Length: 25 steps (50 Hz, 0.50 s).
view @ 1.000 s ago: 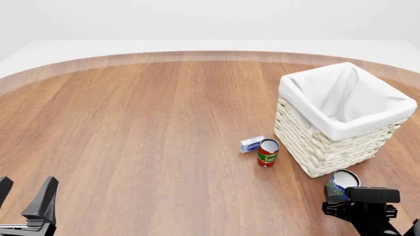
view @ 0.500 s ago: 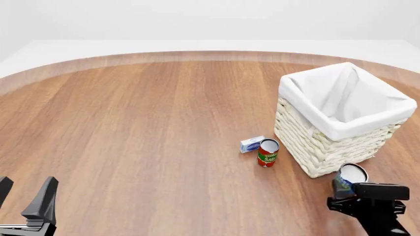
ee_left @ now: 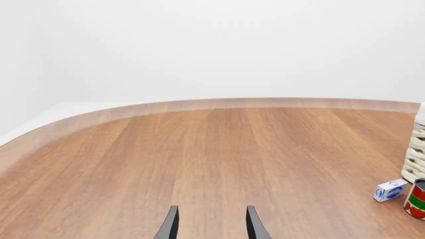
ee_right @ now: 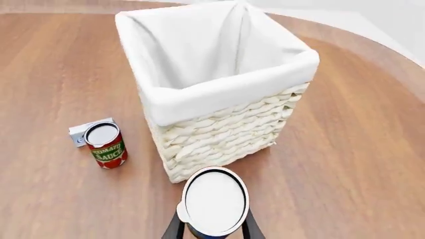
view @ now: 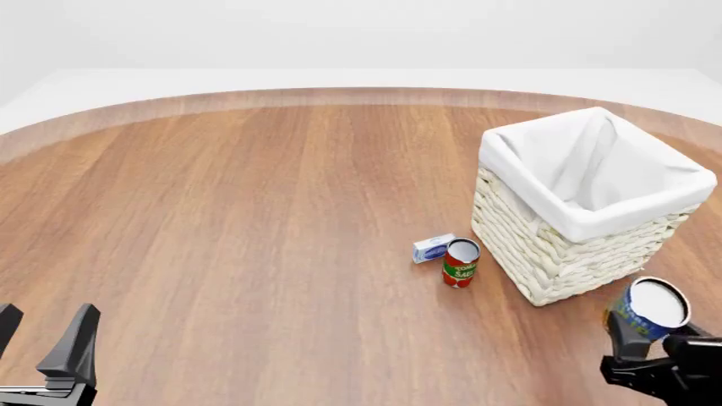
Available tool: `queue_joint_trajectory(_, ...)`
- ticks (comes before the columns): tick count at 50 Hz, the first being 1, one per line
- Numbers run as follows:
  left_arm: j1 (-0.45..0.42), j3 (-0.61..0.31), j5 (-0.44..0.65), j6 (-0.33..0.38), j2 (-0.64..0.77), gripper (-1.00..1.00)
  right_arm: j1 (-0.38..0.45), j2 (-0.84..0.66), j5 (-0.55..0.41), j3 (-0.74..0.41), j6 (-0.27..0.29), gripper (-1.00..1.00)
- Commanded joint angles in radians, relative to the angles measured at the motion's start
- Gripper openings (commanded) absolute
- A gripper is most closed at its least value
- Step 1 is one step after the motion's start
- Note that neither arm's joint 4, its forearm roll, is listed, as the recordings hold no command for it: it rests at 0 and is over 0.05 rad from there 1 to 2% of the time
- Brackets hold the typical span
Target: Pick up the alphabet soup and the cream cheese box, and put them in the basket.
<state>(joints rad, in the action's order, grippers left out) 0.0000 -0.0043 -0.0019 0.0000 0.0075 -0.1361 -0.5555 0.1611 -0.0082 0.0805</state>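
At the front right corner of the tabletop (view: 226, 220), the right gripper (view: 645, 355) is clamped on the alphabet soup (view: 648, 309), its two dark fingers (ee_right: 174, 230) pressed against opposite sides of the can. The can is held clear of the wood, long axis close to vertical with a slight tilt, pale silvery top facing up (the blue label shows only as a sliver below the rim in the front view). It sits just in front of the basket (view: 564, 254), near the basket's front right corner and outside the rim.

The basket stands upright right of centre, white cloth lining folded over its rim, interior showing only cloth.

The cream cheese box (view: 434, 248) lies flat on the wood just left of the basket's front corner, long axis running left to right and angled slightly away, blue oval on its front face. A red and green can (view: 461, 263) stands upright close beside the box's right end; whether they touch cannot be told.

The left gripper (ee_left: 210, 226) sits low at the front left, fingers apart, nothing between them, well apart from every object.
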Motion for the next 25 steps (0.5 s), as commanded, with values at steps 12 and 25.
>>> queue_joint_trajectory(12,0.0,0.0,0.0,0.0,0.0,1.0,0.021,0.528,-0.496,-0.187,-0.061,-1.0)
queue_joint_trajectory(25,0.0,0.0,0.0,0.0,0.0,1.0,0.052,0.521,-0.52,-0.3,-0.059,-1.0)
